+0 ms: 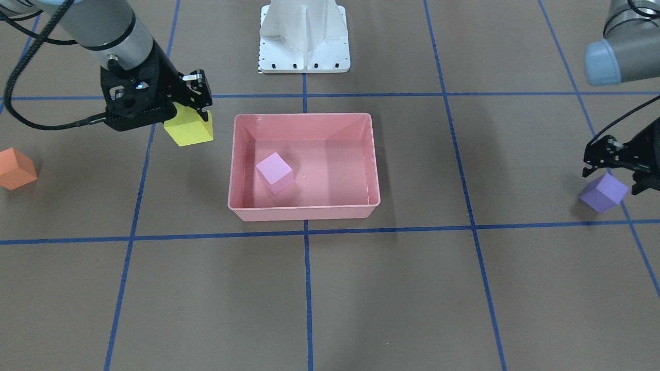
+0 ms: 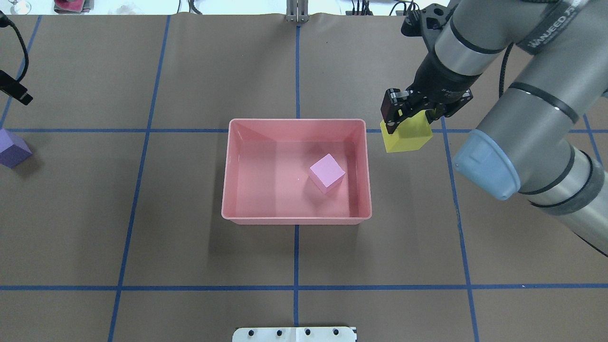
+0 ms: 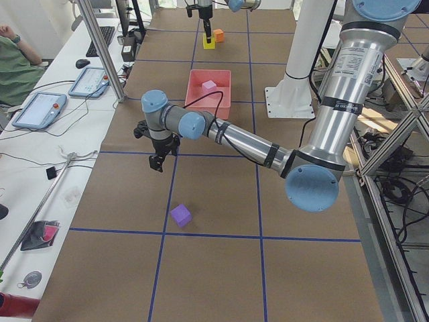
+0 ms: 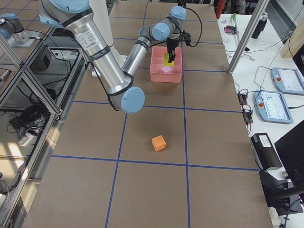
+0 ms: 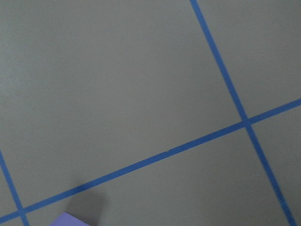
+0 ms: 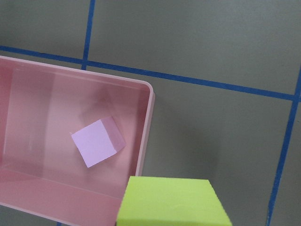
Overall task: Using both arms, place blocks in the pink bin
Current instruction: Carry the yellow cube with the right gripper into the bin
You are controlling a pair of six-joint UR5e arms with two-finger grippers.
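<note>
Carrying the yellow block to the pink bin is the step you are in now. The right gripper holds this block firmly between its fingers, lifted off the table, just beside the bin's wall on the robot's right side. In the overhead view it is not yet over the opening. The light pink block lies already inside the bin, near that same wall.

The left gripper is empty, with its jaws apart. It hangs in the air near the purple block, which rests on the table well apart from the bin. From the left side view I judge that it is not directly above the block. The orange block waits on the table far out on the robot's right.

For the next move, I think you should bring the right gripper sideways over the rim. Release the yellow block above a free part of the floor, not on the light pink block. Meanwhile, the left gripper needs to be centred over the purple block before descending.
</note>
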